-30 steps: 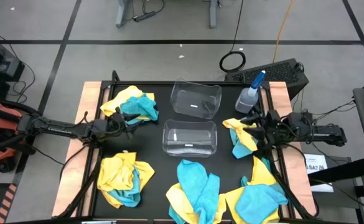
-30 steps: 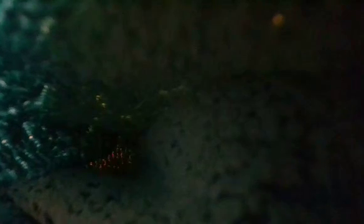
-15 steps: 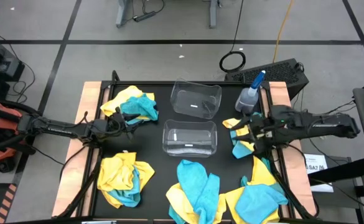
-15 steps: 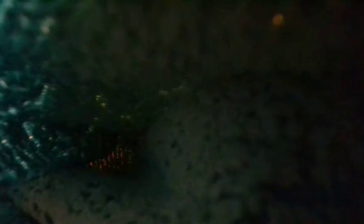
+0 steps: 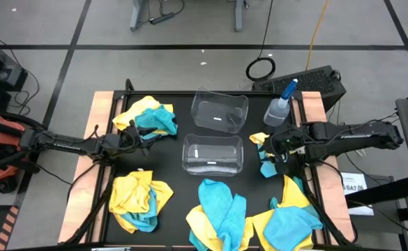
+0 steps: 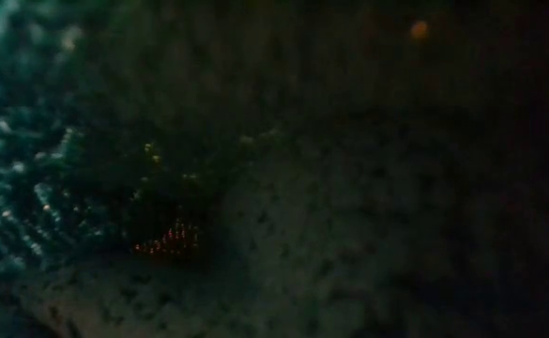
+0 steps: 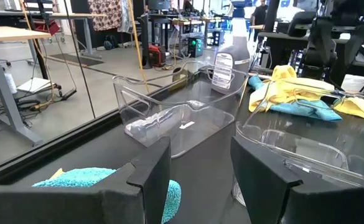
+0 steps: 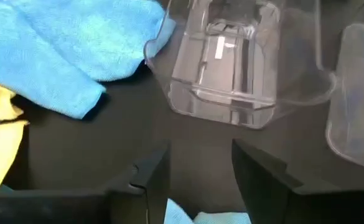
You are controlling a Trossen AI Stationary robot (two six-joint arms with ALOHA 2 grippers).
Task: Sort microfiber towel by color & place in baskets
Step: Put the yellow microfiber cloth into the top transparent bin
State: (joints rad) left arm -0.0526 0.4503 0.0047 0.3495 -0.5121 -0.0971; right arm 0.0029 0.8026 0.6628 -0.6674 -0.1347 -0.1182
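Left gripper [image 7: 197, 180]: fingers held apart, nothing gripped, beside turquoise towel [image 5: 155, 120].
Right gripper [image 8: 197, 180]: fingers held apart over yellow-and-turquoise towels [image 5: 265, 155].
Baskets [image 5: 213, 154]: both seen empty.

**Workshop floor and benches around the table**

In the high view a grey tiled floor [image 5: 190, 28] fills the upper frame, crossed by dark lines. A coiled black cable [image 5: 261, 68] lies upper right of centre, with a yellow cord [image 5: 318, 31] running up to the right of it. The metal legs of a stand [image 5: 142, 14] show at the top edge. In the left wrist view a wooden-topped desk [image 7: 10, 34] stands upper left, with cluttered benches [image 7: 169, 31] behind under bright room light.
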